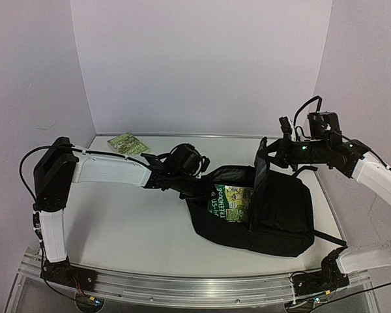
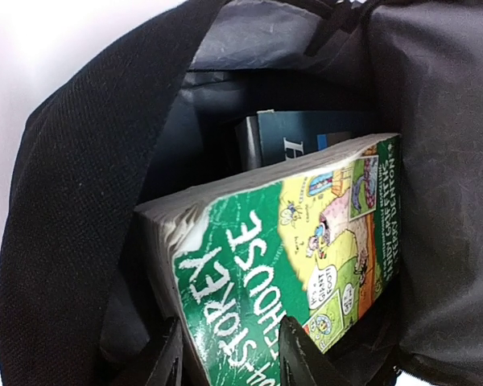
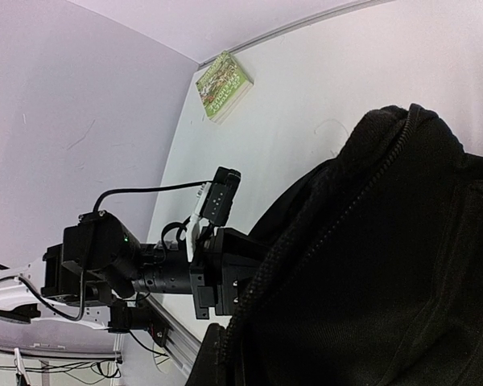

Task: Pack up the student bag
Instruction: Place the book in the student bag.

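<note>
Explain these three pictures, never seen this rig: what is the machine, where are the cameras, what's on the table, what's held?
Two robot arms, bolted at the near edge of the table, are packing a black bag. The top view looks from above and behind them. The right gripper is shut on the bag's flap and holds it up. The left wrist camera looks into the bag: a green book sits between the left gripper fingers, grip unclear, with a blue book behind. The right wrist camera shows bag fabric, the left arm and a loose book on the table.
</note>
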Available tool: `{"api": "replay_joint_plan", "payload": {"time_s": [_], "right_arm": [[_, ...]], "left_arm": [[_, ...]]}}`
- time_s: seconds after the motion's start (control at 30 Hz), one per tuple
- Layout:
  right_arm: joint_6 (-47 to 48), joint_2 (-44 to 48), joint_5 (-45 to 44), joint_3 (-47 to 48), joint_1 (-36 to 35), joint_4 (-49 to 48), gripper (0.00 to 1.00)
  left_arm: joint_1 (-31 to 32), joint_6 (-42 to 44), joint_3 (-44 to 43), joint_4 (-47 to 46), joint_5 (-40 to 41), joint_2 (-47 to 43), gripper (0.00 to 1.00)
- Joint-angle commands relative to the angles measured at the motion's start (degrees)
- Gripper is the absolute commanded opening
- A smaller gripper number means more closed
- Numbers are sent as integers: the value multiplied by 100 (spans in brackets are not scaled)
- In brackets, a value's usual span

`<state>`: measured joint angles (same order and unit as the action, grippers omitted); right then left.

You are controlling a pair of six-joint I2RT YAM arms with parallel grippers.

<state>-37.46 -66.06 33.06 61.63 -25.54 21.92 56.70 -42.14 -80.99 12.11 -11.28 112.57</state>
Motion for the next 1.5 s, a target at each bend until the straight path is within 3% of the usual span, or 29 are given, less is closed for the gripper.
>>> {"api": "replay_joint_plan", "payload": {"time_s": [0.0,0.17,0.43,1.0,1.33,1.47], "right_arm": [[127,104,79,137,-2,-699,0],[136,53,112,150,0,-715,0],[112,-27,139,148,-21,-793,0],[-201,-10,268,521,-240,-1154,0],[-382,-11,223,711,-520,-1463,0],[-380,-72,181,739,-598,-1521,0]], "left_arm": [[95,36,-459,-120,-375,299,31],[211,26,-894,-255,-702,632,21],[389,48,-1587,-422,-1116,1087,21],[421,11,-2217,-625,-1440,1615,20],[430,-11,-2514,-842,-1412,1844,5],[430,-54,-2536,-977,-1391,1860,4]]}}
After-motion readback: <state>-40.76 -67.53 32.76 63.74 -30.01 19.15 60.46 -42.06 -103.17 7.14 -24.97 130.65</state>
